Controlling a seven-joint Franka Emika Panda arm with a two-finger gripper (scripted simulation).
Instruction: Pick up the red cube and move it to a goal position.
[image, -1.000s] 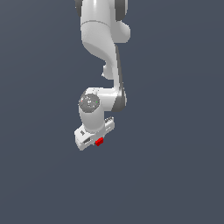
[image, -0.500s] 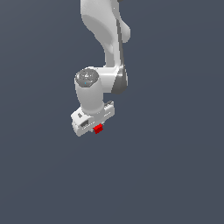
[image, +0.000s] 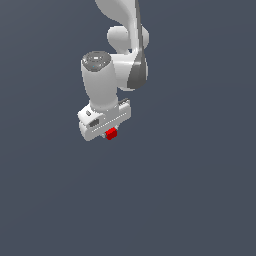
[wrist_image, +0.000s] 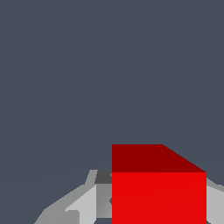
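- A tiny red cube (image: 111, 133) sits at the tip of the white gripper (image: 109, 134), seen in the exterior view against a flat slate-grey backdrop.
- The cube is plain and bright red, sharp-edged and unmarked, and far smaller than the blocky hand that carries it.
- In the wrist view the red cube (wrist_image: 158, 188) fills the lower part of the picture: one face a vivid, evenly lit red, the adjoining face a darker crimson in shade.
- Pale grey fingers (wrist_image: 83, 203) flank the cube on both sides in the wrist view, pressed up to its faces; the claw is closed on the cube.
- The cube shows below the underside of the gripper body in the exterior view, with plain grey all around it; whether it touches any surface cannot be told.
- The arm (image: 102, 82) is smooth, glossy white, built of rounded cylindrical segments with a darker grey band at one joint and a grey disc capping the nearest segment.
- The gripper body is a rectangular white bar, tilted, its lower end toward the exterior view's left.
- The backdrop is uniform and textureless in both views, with no visible edge or horizon.
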